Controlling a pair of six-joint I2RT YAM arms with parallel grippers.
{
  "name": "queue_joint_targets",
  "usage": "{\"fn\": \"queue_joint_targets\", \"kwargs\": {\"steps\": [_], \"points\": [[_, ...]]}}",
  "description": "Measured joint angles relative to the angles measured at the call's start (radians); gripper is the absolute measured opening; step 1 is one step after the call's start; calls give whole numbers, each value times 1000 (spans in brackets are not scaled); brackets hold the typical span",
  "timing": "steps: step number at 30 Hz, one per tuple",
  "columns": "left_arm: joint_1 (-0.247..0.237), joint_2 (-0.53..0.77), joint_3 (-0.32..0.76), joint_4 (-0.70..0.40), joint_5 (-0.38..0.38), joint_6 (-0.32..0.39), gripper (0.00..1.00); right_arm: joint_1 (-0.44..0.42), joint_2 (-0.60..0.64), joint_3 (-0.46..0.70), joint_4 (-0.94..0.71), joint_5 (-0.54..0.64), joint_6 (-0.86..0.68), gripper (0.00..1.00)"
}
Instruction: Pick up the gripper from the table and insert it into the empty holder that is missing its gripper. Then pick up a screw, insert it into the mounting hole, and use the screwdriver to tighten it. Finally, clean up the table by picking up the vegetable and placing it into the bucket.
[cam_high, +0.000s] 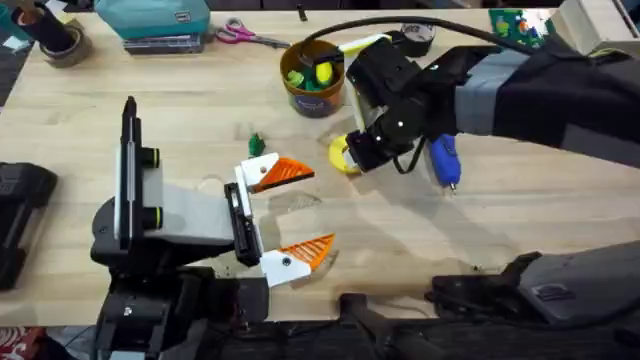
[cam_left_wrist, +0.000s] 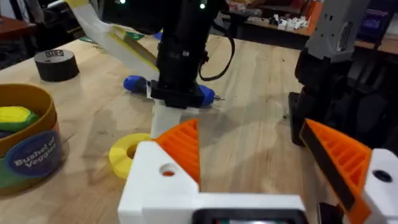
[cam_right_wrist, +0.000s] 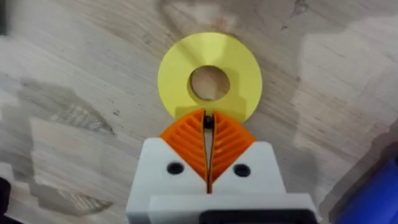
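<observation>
Right gripper (cam_right_wrist: 208, 121) is pinched nearly closed right at the edge of the flat yellow disc with a hole (cam_right_wrist: 209, 78) on the wooden counter (cam_high: 420, 230). Left gripper (cam_high: 297, 210) hangs wide open and empty. Bright blue pen-shaped screwdriver (cam_high: 444, 160) lies beside the right gripper; the small dark green vegetable (cam_high: 256, 143) sits near the round mustard-yellow bucket (cam_high: 313, 82).

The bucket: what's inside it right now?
In the overhead view the bucket holds yellow and light green toy foods. The dark green vegetable lies on the table, outside it. The toys and the rim hide the bucket's bottom.
</observation>
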Motion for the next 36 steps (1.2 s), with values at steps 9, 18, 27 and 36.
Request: {"fn": "queue_joint_targets", "kwargs": {"steps": [9, 18, 27, 36], "points": [[0, 0, 0, 0, 0, 0, 985, 0, 0, 14, -20, 0, 0, 6], [0, 0, 0, 0, 0, 0, 985, 0, -1, 172, -175, 14, 0, 6], [0, 0, 0, 0, 0, 0, 985, 0, -92, 395, -375, 72, -30, 6], [0, 0, 0, 0, 0, 0, 985, 0, -144, 553, -566, 78, -67, 6]]}}
